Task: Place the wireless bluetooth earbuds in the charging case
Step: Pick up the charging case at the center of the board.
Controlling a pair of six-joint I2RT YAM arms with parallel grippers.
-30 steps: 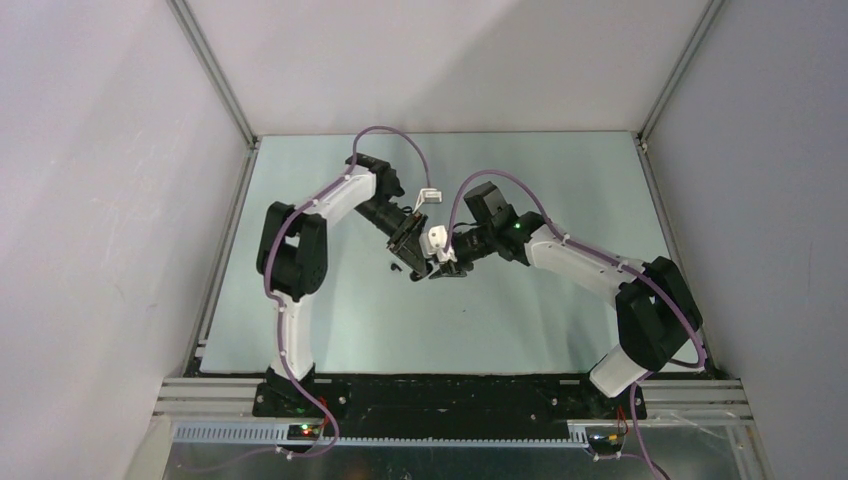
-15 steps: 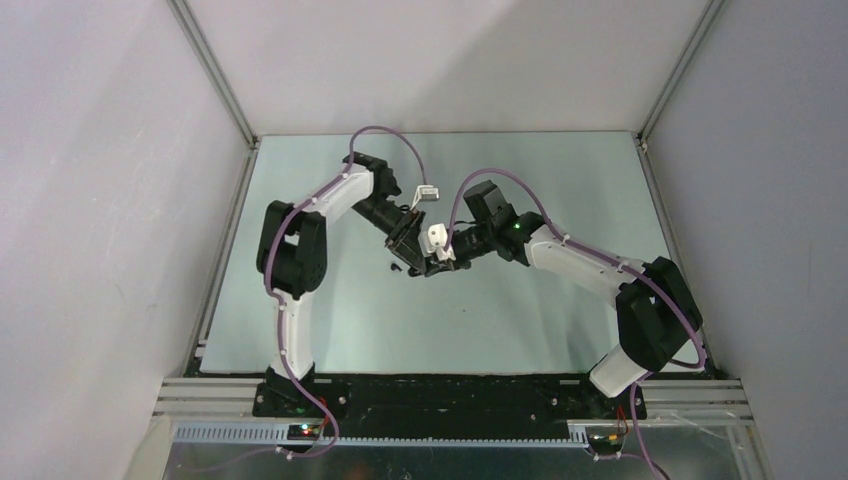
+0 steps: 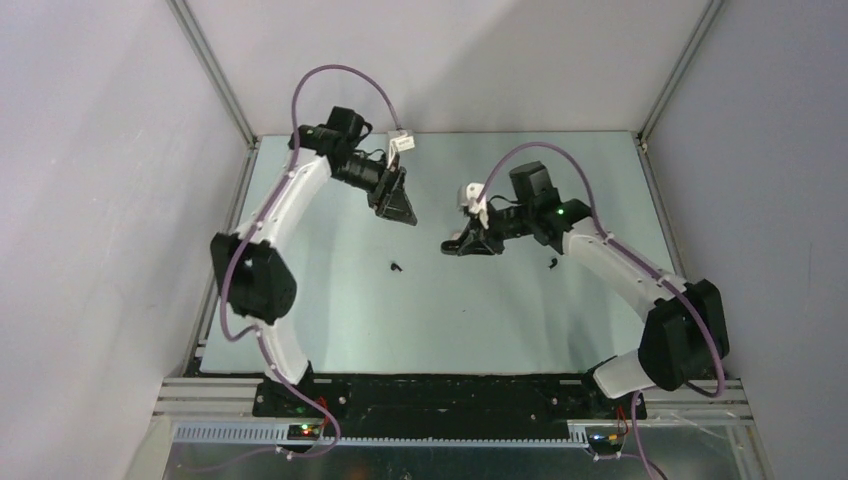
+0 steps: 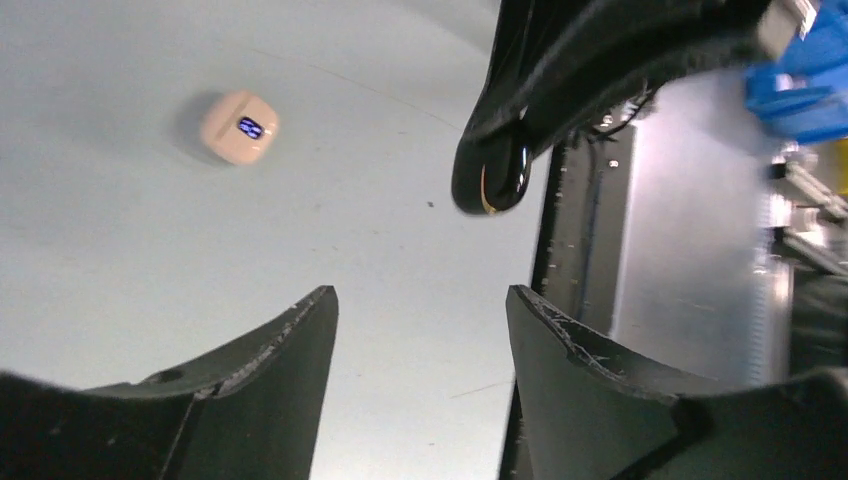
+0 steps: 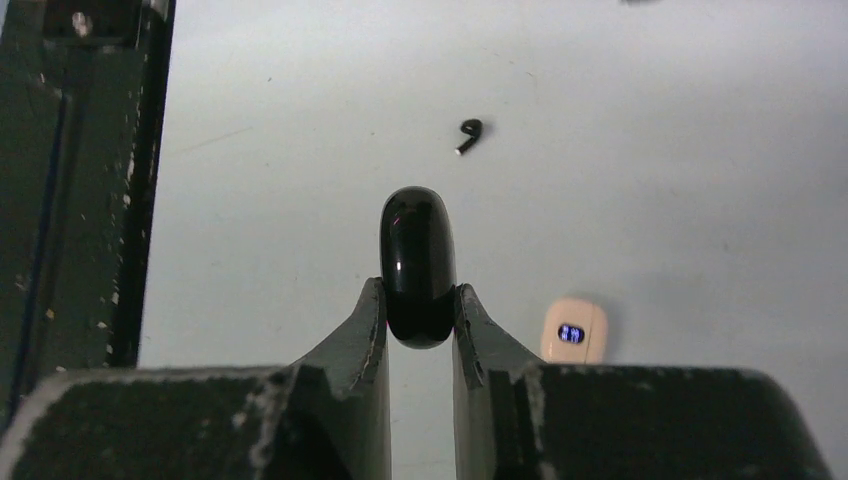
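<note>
As the right gripper clamps it, charging case, glossy black, rounded.

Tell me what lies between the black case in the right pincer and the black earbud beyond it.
Nothing. In the right wrist view, only bare table shows between the black case and the earbud; the beige case lies aside.

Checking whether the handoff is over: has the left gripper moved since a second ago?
Yes. The left gripper has pulled away from the right gripper, back and leftward toward the far edge of the table. It is open.
</note>
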